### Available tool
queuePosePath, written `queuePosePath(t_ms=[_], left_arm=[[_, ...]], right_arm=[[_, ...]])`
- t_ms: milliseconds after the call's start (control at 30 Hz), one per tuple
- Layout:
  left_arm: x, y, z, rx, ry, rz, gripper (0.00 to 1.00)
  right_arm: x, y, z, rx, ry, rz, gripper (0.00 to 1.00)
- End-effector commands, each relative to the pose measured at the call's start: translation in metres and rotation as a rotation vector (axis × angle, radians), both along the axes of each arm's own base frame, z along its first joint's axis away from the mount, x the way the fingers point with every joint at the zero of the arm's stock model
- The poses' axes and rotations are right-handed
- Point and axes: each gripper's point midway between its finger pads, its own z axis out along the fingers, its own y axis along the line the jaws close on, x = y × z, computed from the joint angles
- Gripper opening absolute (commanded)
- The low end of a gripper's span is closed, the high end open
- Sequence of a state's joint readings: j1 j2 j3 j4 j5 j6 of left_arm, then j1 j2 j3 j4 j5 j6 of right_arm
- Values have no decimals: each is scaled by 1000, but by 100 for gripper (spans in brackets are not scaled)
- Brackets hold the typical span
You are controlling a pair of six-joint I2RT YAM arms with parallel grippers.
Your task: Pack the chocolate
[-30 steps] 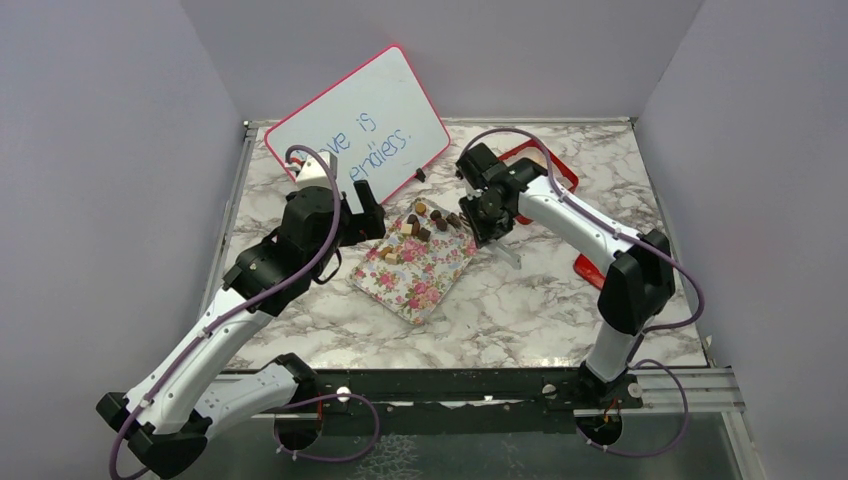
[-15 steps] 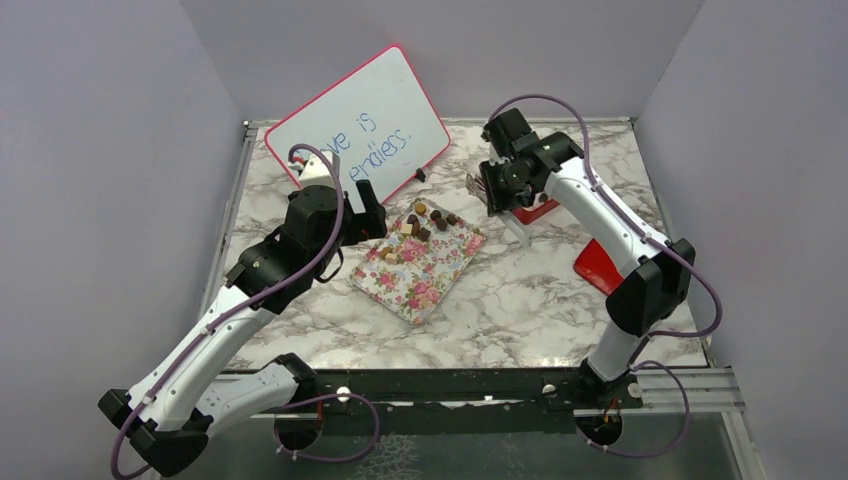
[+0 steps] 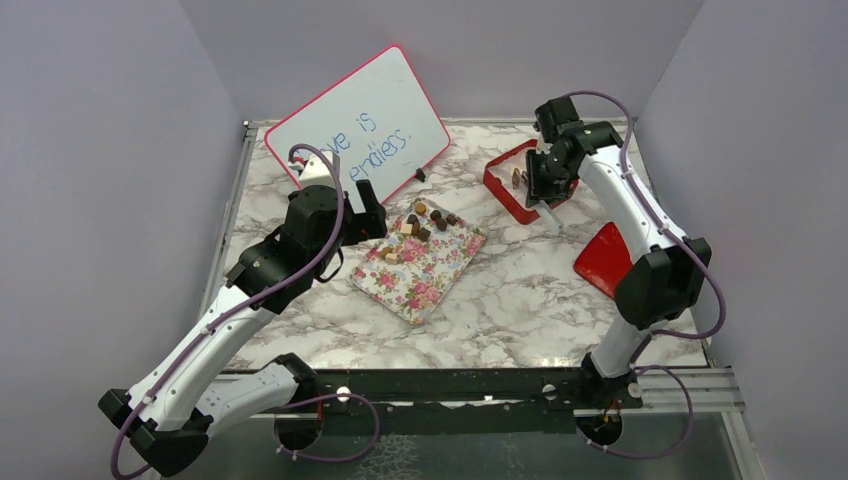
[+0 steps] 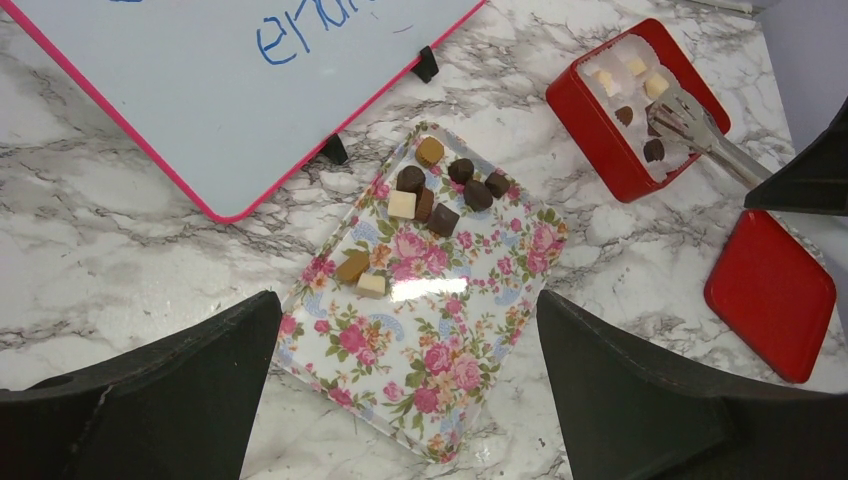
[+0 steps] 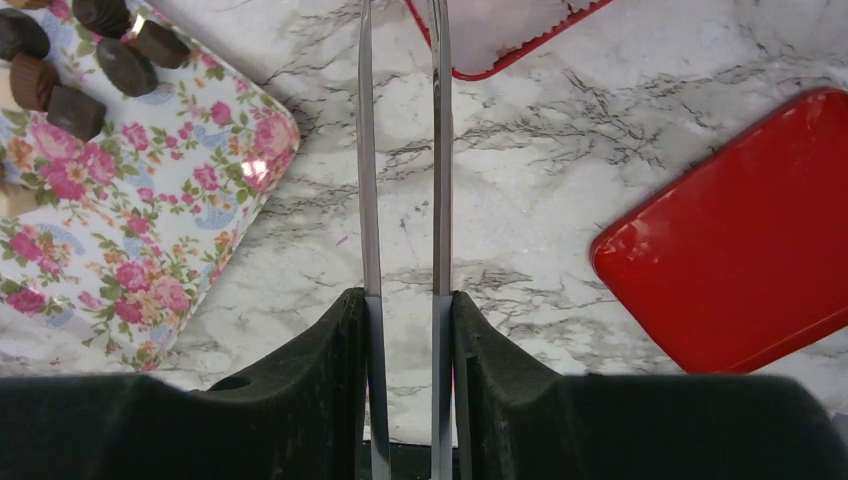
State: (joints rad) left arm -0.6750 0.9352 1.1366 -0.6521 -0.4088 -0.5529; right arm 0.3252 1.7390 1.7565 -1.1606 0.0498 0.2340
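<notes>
Several brown and cream chocolates [image 3: 425,222] lie on the far end of the floral tray [image 3: 415,275]; they also show in the left wrist view [image 4: 440,195] and the right wrist view [image 5: 100,60]. A few more chocolates [image 4: 640,90] sit in the open red box [image 3: 503,187]. My right gripper [image 3: 545,170] is shut on metal tongs [image 5: 367,180], whose tips reach into the red box [image 4: 600,140]. I cannot tell whether the tips hold a piece. My left gripper [image 4: 410,310] is open and empty, to the left of the tray.
The red lid [image 3: 603,258] lies on the marble at the right, also in the right wrist view [image 5: 740,240]. A pink-rimmed whiteboard [image 3: 355,125] leans at the back left. Purple walls close in the left, back and right.
My right arm has swung with the tongs from the tray's far corner to the right and back, over the red box. The left arm has not moved.
</notes>
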Motion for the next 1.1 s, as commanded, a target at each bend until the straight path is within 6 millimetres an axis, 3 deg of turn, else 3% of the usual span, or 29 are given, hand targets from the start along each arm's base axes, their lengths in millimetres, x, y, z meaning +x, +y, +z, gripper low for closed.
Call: queuePosePath(t_ms=[0,500,1067], left_arm=[[3,1,11,-15,-32,10,99],[7,-3,14,-5,-32,-4,99],[7,-4,12,-9,-25,-4,99]], right_arm=[[4,-9,-6,30,15,-12,25],[35,-19,-34,48,32,-35,29],[43,-19,-44,42,37,-19,39]])
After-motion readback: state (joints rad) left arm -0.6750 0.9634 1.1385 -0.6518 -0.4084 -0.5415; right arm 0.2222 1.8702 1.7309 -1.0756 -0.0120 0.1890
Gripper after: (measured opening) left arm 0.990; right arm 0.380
